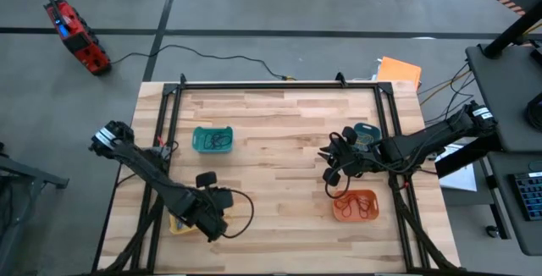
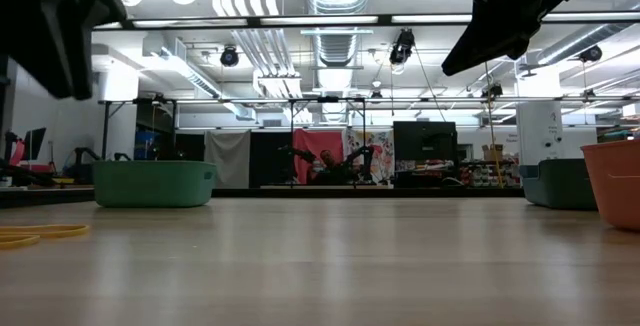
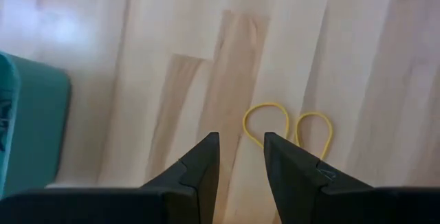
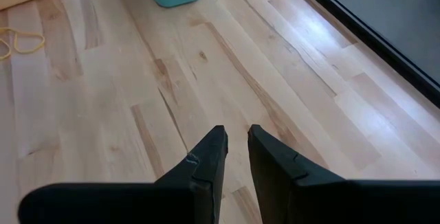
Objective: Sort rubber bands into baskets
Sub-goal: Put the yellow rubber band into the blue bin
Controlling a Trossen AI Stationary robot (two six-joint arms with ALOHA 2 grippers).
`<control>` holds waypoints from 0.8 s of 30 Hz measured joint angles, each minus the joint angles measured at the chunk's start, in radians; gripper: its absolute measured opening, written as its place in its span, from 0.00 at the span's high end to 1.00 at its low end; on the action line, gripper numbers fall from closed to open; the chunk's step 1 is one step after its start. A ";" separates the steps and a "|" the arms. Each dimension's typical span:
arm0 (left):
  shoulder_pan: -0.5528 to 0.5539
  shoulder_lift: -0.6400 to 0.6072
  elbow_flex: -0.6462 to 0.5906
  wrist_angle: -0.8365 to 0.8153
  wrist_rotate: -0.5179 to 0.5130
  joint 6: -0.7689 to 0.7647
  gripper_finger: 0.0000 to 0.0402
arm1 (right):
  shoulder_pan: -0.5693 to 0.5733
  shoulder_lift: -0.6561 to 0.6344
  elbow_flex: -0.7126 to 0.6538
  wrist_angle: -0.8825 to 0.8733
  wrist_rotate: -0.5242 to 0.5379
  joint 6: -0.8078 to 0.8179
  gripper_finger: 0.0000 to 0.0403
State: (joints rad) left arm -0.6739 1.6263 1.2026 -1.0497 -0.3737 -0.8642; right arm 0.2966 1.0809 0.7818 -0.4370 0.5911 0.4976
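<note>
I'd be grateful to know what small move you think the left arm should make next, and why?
Probably lower the left gripper straight down onto the thin yellow rubber bands lying loose on the pale wooden table. Its dark fingers stand slightly apart with nothing between them, and the nearer loop lies just ahead of the gap.

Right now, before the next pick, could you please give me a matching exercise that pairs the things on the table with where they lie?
Things:
1. teal basket
2. orange basket
3. blue basket
4. yellow rubber bands

Places, as seen in the high view:
A. table's right half, lower part
B. loose on bare wood, in no basket
C. table's left half, upper part
D. table's right half, upper part

Pairs: 1-C, 2-A, 3-D, 4-B
</note>
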 joint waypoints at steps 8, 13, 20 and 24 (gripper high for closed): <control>0.000 0.089 -0.001 0.028 0.048 0.000 0.75 | 0.000 0.000 0.000 0.000 -0.001 0.000 0.86; 0.003 0.120 -0.016 0.082 0.117 0.019 0.75 | 0.000 0.000 0.000 0.000 -0.001 0.000 0.86; 0.017 0.106 -0.128 0.206 0.176 0.015 0.75 | 0.000 0.000 0.000 0.000 -0.001 0.000 0.86; 0.041 0.105 -0.177 0.265 0.193 0.018 0.75 | 0.000 0.000 0.000 0.000 -0.001 0.000 0.86</control>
State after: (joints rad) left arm -0.6327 1.7317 1.0258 -0.7852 -0.1811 -0.8465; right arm 0.2966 1.0809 0.7818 -0.4374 0.5903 0.4973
